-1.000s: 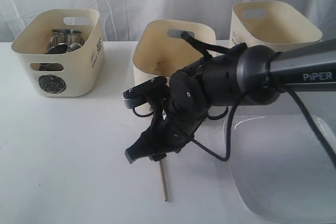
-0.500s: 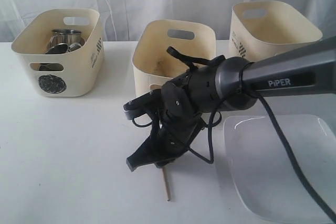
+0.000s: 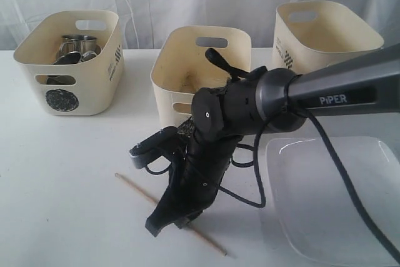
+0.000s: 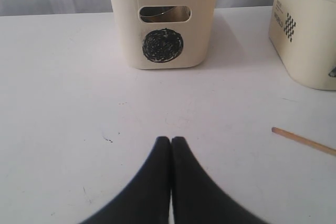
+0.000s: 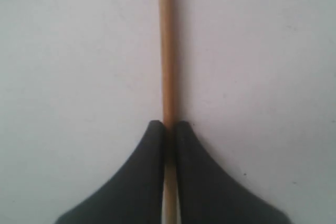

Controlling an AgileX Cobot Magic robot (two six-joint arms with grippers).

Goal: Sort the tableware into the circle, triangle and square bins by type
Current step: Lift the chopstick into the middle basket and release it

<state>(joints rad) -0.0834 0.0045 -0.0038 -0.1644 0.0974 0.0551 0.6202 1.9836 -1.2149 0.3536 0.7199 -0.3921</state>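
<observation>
A single wooden chopstick (image 3: 136, 187) runs slantwise low over the white table (image 3: 69, 173); whether it touches the surface I cannot tell. My right gripper (image 3: 157, 226) reaches in from the right and is shut on the chopstick (image 5: 167, 51), which passes between the black fingertips (image 5: 152, 129) of the right gripper (image 5: 168, 125). The left gripper (image 4: 171, 139) is shut on nothing, hovering over bare table, with one chopstick (image 4: 304, 141) end off to its side. Two steel mugs (image 3: 78, 45) sit in the circle-marked bin (image 3: 69, 89). The large white square plate (image 3: 337, 198) lies at front right.
The middle cream bin (image 3: 200, 70) stands just behind the right arm and a third cream bin (image 3: 325, 29) at the back right. The circle bin (image 4: 163, 19) faces the left wrist camera, with another bin (image 4: 307, 35) beside it. White curtain behind.
The right gripper has dropped and moved toward the front left. The chopstick, earlier poking out toward the front below it, now lies slanted across the table, out to either side of the fingers.
</observation>
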